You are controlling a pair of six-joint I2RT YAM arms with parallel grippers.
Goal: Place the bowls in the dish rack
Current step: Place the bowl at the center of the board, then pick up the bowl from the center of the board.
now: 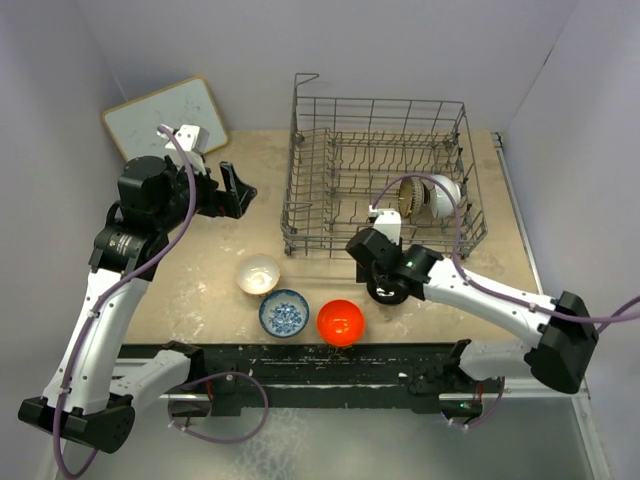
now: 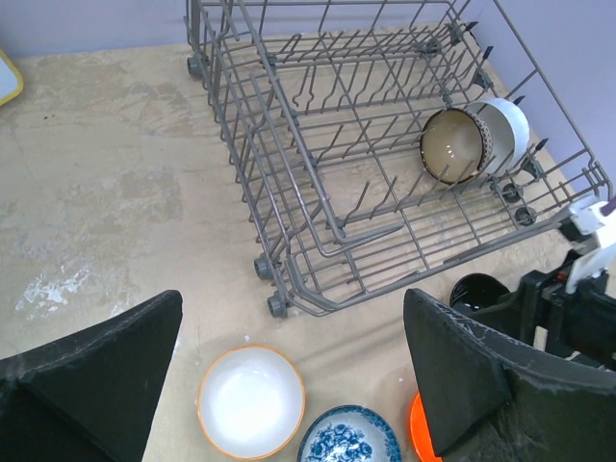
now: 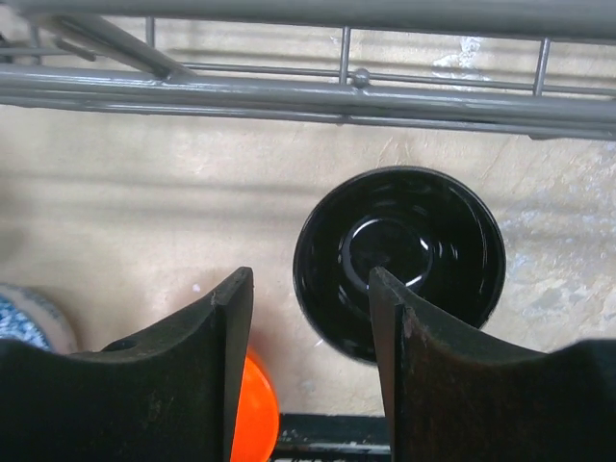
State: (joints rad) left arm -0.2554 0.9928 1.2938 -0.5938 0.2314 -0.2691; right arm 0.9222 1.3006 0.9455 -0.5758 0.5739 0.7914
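While the right claw hangs parted over the black bowl, the rack wall stands just beyond it.
Orange bowl half hidden under that claw, blue bowl cut off at the edge; left claw gapes wide, empty.

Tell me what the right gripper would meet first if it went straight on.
Probably the black bowl, ahead of the right gripper and offset toward one finger; the rail of the dish rack sits farther on. Depth is unclear.
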